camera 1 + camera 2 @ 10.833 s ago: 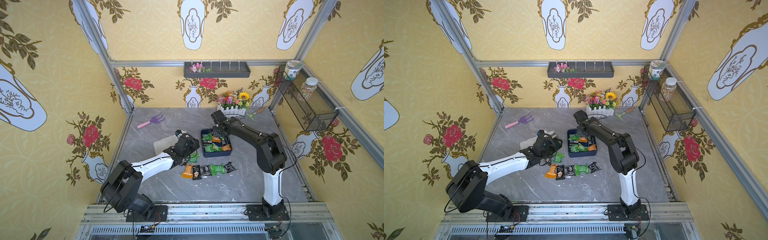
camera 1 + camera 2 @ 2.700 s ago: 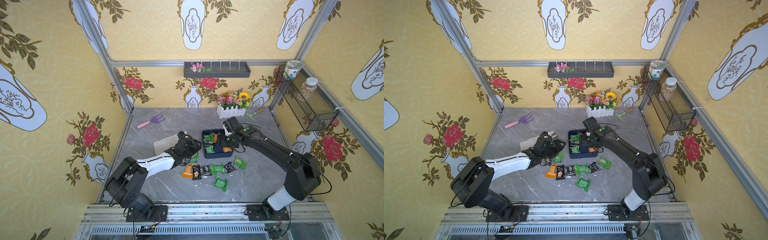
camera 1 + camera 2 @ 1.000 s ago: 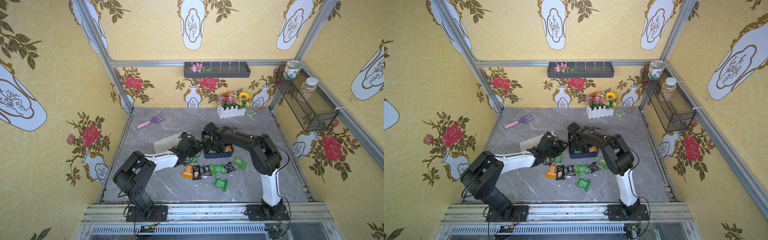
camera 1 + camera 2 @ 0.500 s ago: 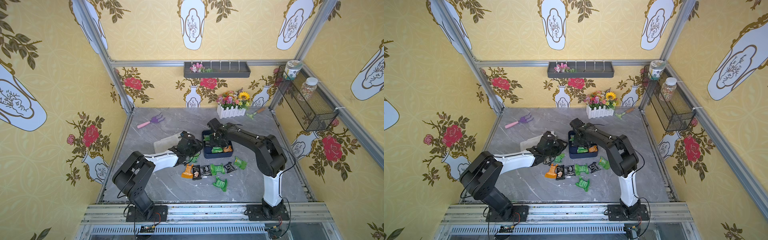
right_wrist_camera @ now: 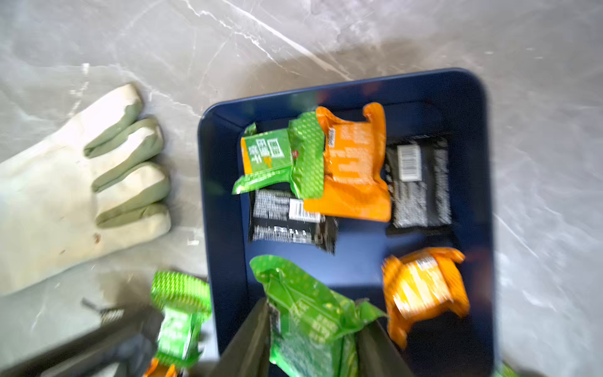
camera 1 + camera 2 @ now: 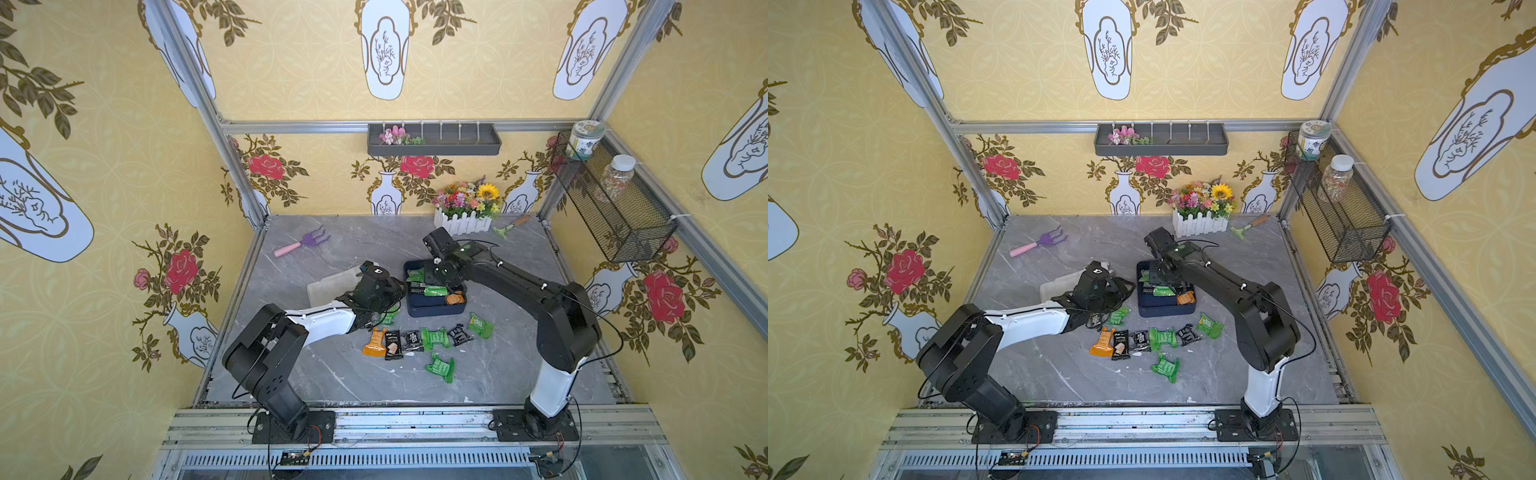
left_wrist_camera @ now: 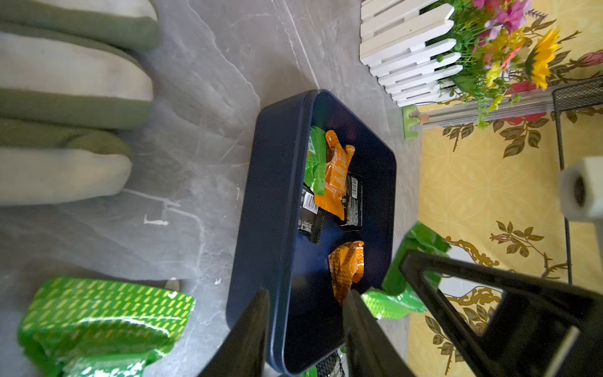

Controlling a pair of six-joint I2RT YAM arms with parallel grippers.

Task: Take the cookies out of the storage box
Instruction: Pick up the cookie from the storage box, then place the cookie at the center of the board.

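A work glove (image 6: 328,286) lies flat on the marble tabletop (image 6: 511,365), just beside the navy storage box (image 6: 434,311). The left gripper (image 7: 306,295) stands astride the box's wall, one finger outside and one inside, with the jaws parted. Whether they actually press the wall cannot be told, but it looks placed to steady the box.

Inside lie more cookies: a flat green packet (image 5: 277,156), orange packets (image 5: 354,163) and black packets (image 5: 419,182). The right gripper (image 5: 315,318) pinches a crumpled green cookie packet (image 5: 303,290) between its fingers, low over the box. In front of the box, loose packets (image 6: 419,338) lie in a rough row on the marble.

The step in hand appears to be one removal among several, with the task roughly half done. Next, the right arm needs to carry its packet clear over the wall without snagging the rim. It should set the packet on bare marble near the row, part its jaws, then go for another.
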